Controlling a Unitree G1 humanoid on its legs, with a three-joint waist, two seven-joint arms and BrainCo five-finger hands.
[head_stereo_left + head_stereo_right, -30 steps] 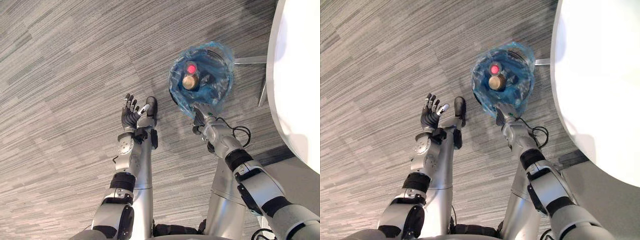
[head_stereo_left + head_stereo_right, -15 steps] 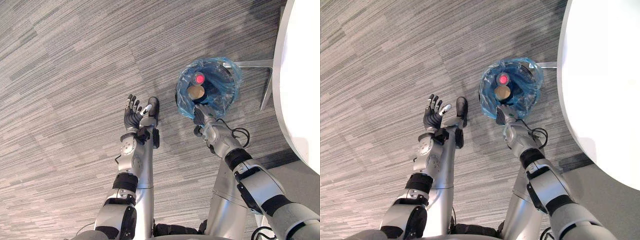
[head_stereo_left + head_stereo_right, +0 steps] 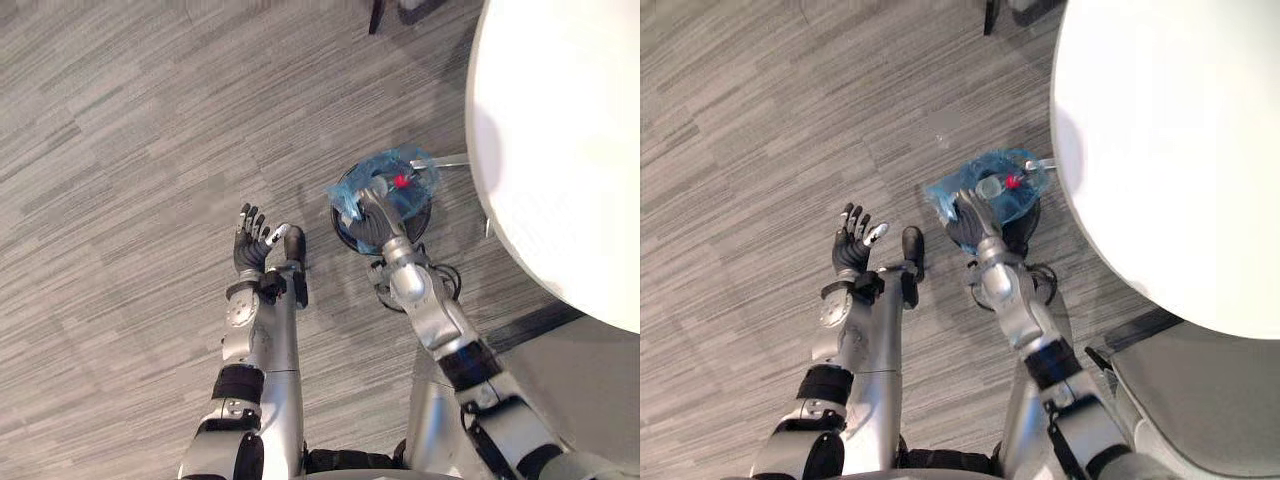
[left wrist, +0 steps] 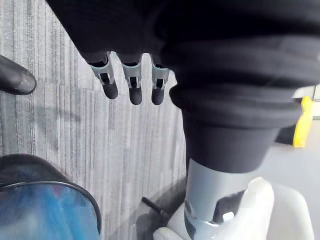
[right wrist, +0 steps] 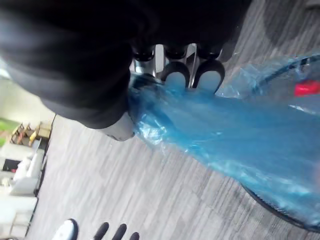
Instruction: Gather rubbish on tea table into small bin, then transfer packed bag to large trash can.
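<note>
The small black bin (image 3: 400,222) stands on the carpet beside the white round table (image 3: 560,150). Its blue plastic bag (image 3: 392,176) is drawn up and bunched toward the bin's left rim, and a red item (image 3: 402,181) shows through it. My right hand (image 3: 372,215) sits over the bin, and in the right wrist view its fingers (image 5: 192,75) curl round a gathered fold of the blue bag (image 5: 225,135). Left of the bin, my left hand (image 3: 250,245) is held above the floor, open with fingers spread and nothing in it; its fingers (image 4: 130,82) hang straight.
The table's edge overhangs the bin on the right, with a thin metal leg (image 3: 455,161) behind the bin. A dark furniture foot (image 3: 375,15) stands at the far edge of the carpet. A grey surface (image 3: 590,380) lies at lower right.
The camera has shifted. My right hand has gone from the bin's near rim up onto the bag and closed on it; the bag's open mouth is now pulled together. The left hand stays open.
</note>
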